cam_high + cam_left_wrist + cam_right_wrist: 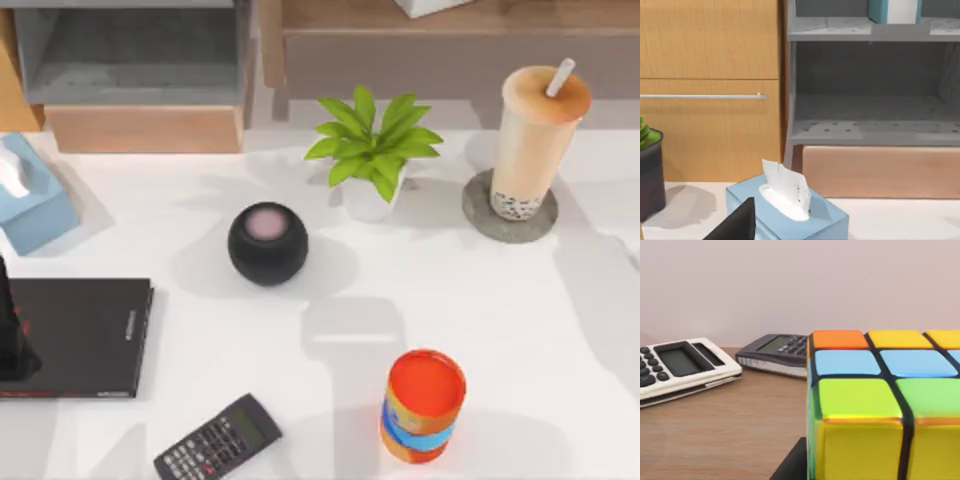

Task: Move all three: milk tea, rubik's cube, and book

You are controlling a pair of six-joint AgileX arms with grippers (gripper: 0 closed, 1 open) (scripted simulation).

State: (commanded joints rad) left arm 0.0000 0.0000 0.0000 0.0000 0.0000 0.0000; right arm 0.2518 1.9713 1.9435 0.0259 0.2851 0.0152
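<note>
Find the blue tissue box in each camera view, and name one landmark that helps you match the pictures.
Top view: the tissue box sits at the table's far left edge, in front of the grey shelf unit.
Left wrist view: the tissue box is close up, white tissue sticking up, with the grey shelf unit behind it.
Right wrist view: looks elsewhere, at a rubik's cube, a white calculator and a dark calculator.
Shared landmark: the grey shelf unit.

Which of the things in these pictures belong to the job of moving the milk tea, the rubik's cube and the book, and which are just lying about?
Job: milk tea on its coaster; rubik's cube; black book on the table.

Lying about: potted plant, black speaker, orange can, calculator, tissue box.
</note>
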